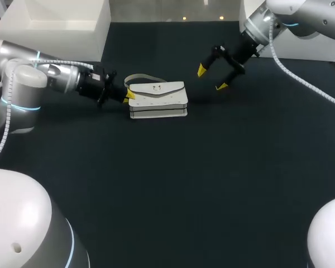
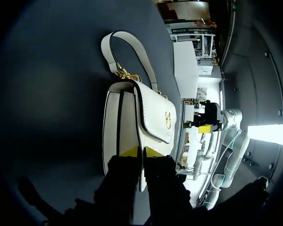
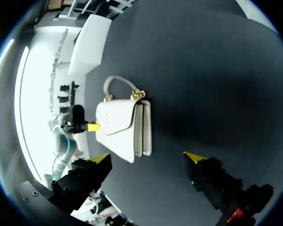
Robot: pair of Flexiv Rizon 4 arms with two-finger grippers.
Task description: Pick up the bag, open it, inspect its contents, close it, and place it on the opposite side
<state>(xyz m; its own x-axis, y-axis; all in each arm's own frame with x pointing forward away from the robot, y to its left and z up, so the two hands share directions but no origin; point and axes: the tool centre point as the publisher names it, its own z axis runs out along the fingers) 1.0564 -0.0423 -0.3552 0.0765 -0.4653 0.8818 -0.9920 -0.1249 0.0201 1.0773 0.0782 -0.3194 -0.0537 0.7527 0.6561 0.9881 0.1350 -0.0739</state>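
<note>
A white handbag (image 1: 156, 99) with a gold clasp lies flat on the dark table, its strap (image 1: 139, 77) looped behind it. My left gripper (image 1: 127, 96) is at the bag's left end. In the left wrist view its yellow tips stand close together, pinching the dark-trimmed edge of the bag (image 2: 141, 117) between them (image 2: 141, 151). My right gripper (image 1: 211, 78) hovers to the right of the bag, apart from it, fingers spread wide with nothing between them. The right wrist view shows the bag (image 3: 122, 127) ahead of its open gripper (image 3: 148, 157).
A white box (image 1: 56, 22) stands at the back left corner of the table. Another white block (image 1: 312, 50) sits at the back right, under my right arm. Bare dark tabletop (image 1: 212, 184) stretches in front of the bag.
</note>
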